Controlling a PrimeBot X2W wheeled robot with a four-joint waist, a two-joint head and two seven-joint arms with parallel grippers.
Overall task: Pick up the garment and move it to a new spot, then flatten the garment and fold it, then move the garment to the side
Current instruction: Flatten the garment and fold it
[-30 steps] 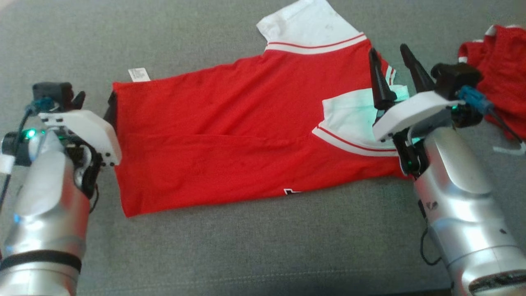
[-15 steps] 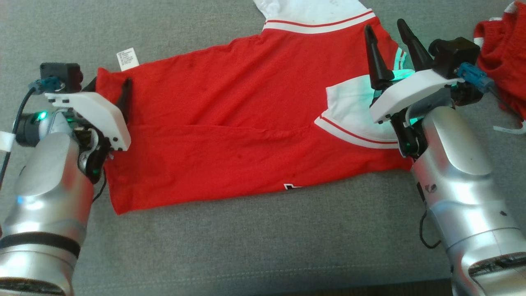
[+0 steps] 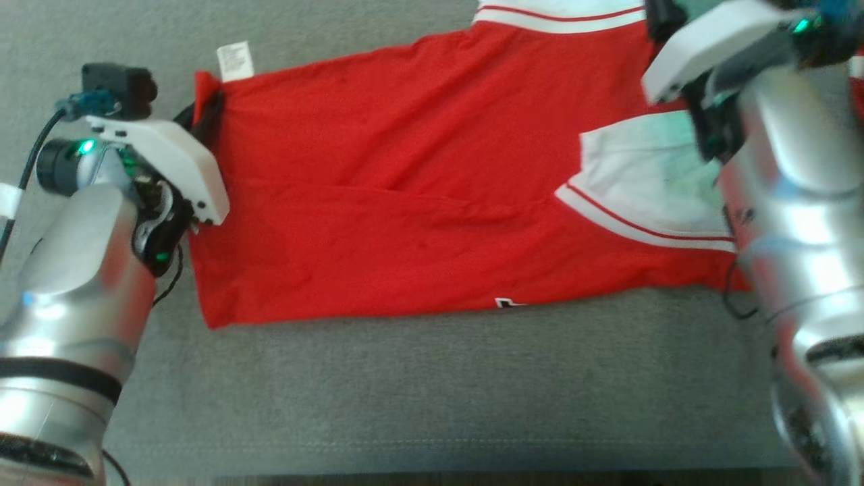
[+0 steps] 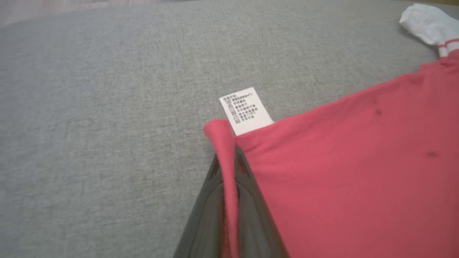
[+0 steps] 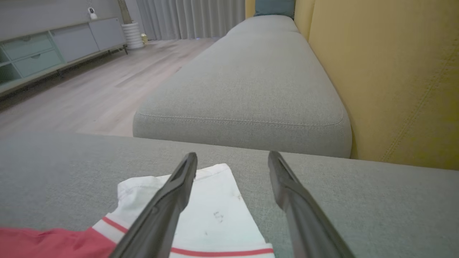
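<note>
The garment is a red shirt with white, red-striped sleeves, lying flat and folded lengthwise on the grey sofa cushion. My left gripper is shut on the garment's far-left hem corner, beside the white care label. The left wrist view shows that red corner pinched between my dark fingers, with the label just beyond. My right gripper is open, hovering above the white sleeve. The head view shows its white mount at the top right.
The right wrist view shows a second grey cushion, a yellow backrest on the right, a wooden floor and a low cabinet on the left. Bare grey cushion lies in front of the garment.
My left gripper has closed on the garment's hem corner, which was between its open fingers before. The right gripper has moved up toward the frame's top edge.
</note>
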